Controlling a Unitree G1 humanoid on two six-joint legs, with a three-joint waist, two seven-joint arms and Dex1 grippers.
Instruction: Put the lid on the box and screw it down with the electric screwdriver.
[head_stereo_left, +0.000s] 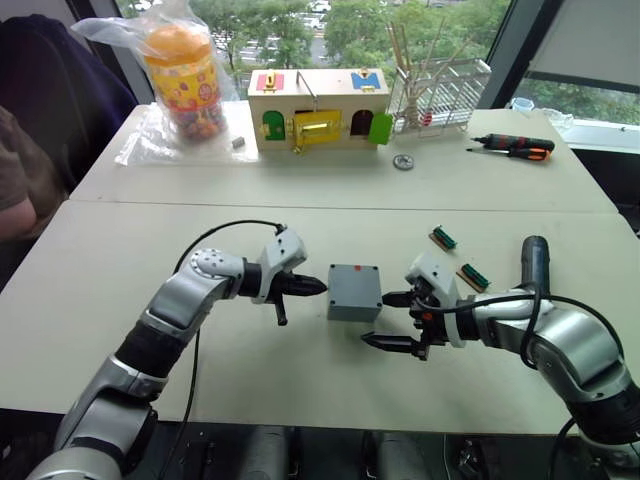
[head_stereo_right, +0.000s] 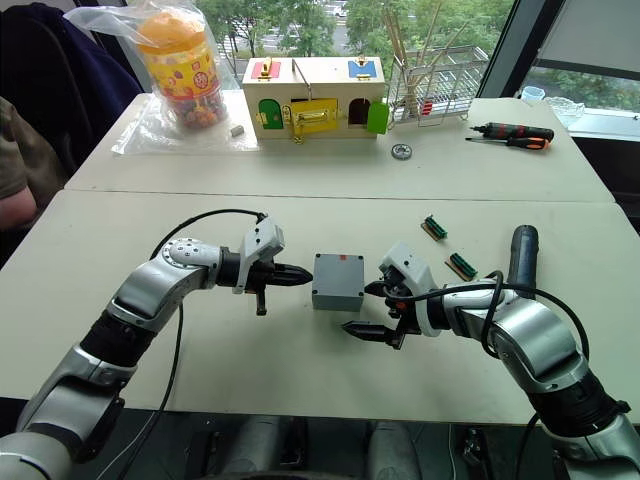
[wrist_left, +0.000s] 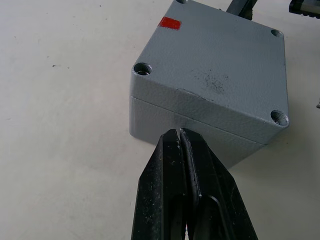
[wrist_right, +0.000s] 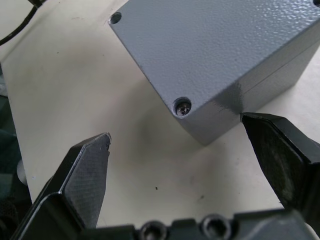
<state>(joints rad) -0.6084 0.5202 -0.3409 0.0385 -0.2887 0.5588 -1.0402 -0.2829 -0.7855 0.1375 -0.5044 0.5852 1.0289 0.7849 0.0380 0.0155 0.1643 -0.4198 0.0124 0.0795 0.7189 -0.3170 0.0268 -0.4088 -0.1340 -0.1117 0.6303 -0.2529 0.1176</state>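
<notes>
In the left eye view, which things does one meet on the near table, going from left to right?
left gripper → box with its lid on → right gripper → electric screwdriver.

One grey box (head_stereo_left: 354, 291), two green connector strips (head_stereo_left: 443, 238), one electric screwdriver (head_stereo_left: 515, 147).

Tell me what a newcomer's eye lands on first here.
The grey box at mid-table, lid already on it, with a gripper on each side: the left gripper shut, its tips at the box's side, the right gripper open beside it. Next, the wooden box with coloured doors at the far edge.
</notes>
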